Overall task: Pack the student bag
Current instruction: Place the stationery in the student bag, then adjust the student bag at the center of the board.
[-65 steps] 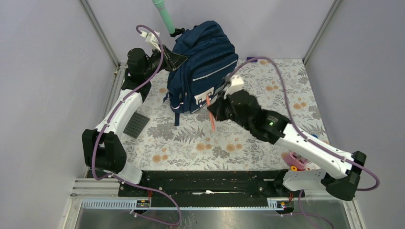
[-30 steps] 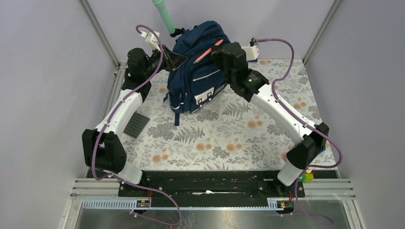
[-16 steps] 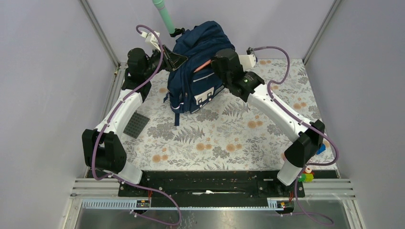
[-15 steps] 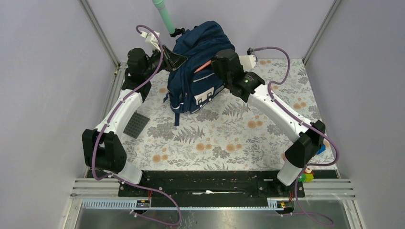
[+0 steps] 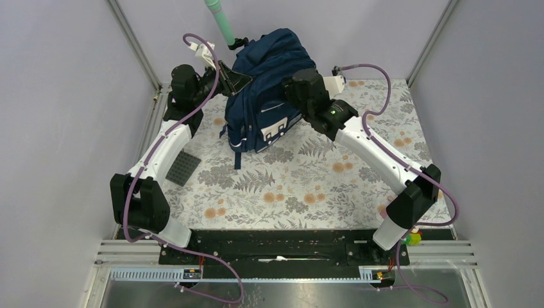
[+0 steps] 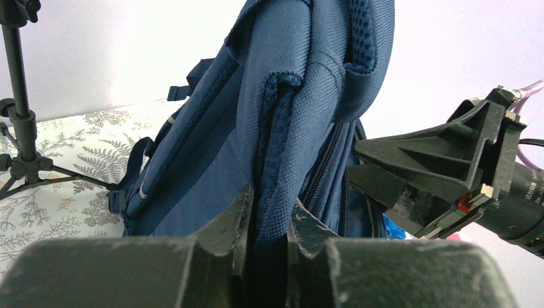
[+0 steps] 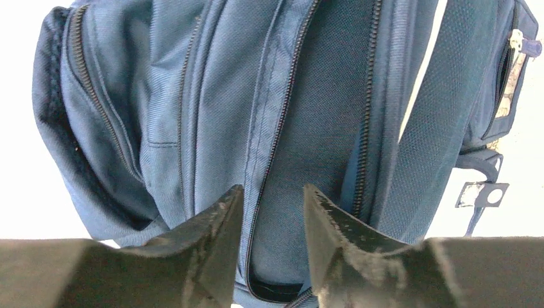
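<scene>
Navy student bag (image 5: 258,106) pinched between left fingers (image 6: 226,226); right fingers (image 7: 206,239) parted.

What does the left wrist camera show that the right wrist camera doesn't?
Only left wrist: the left hand pinching a padded edge of the bag, a black stand and the flowered tablecloth. Only right wrist: a grey tab and a white zipper pull. Both: the navy bag and the right hand.

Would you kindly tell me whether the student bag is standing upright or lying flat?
Upright: the student bag stands on its bottom end, top raised, with the left gripper shut on its padded edge.
</scene>
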{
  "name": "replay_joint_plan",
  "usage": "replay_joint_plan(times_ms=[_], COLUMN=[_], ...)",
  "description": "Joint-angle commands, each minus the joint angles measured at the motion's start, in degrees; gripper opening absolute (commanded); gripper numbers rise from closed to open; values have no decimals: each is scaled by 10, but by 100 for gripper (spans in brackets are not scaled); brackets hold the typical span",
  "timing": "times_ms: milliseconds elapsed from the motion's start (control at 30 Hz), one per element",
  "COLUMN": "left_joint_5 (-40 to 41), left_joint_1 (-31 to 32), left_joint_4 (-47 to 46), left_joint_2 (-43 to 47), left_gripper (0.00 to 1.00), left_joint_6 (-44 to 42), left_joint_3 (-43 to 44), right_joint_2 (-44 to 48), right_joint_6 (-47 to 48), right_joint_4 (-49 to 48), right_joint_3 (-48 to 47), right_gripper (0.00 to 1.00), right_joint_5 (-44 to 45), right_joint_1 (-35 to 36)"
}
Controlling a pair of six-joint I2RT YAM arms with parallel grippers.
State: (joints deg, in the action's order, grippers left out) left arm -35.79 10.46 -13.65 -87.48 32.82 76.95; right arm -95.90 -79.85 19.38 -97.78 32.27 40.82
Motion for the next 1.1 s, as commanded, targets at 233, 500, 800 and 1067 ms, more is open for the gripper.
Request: replay_joint_plan(times_ms=[233, 500, 800, 1067], left_joint_5=[5, 5, 7, 7], left_joint_1=[-4, -4, -4, -4], left_joint_4=[-84, -83, -76, -73], left_joint_2=[45, 42, 39, 33], left_gripper=[0, 0, 0, 0], left_joint_6=[4, 5, -3, -5], left_joint_3=[40, 41, 42, 43], right_joint_2=[100, 161, 71, 16], right_joint_6=[260, 356, 345, 341], right_joint_4=[-71, -86, -77, -73], right_joint_3=[32, 119, 47, 4], right_gripper=[67, 87, 81, 73], right_joint_5=[53, 47, -42, -80], right_joint_1=[0, -27, -49, -64])
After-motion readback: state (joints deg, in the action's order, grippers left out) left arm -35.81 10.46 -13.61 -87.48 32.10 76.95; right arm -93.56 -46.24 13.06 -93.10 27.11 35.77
